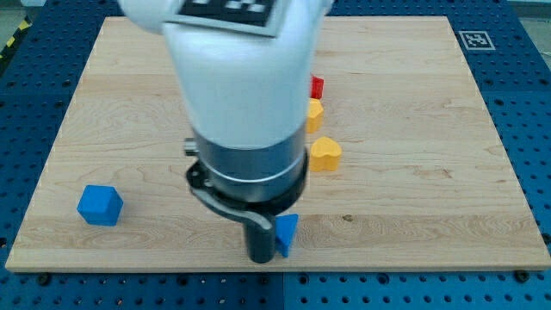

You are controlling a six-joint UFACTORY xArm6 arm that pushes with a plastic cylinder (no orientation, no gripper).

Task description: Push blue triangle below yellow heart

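The blue triangle (287,232) lies near the board's bottom edge, a little right of centre. The yellow heart (325,154) lies above it and slightly to its right. The arm's white and dark body fills the middle of the view. My tip (261,257) is at the bottom of the dark rod, touching the blue triangle's left side.
A blue cube (100,205) sits at the lower left of the wooden board (430,129). A yellow block (314,114) and a red block (317,86) lie above the heart, partly hidden by the arm. Blue perforated table surrounds the board.
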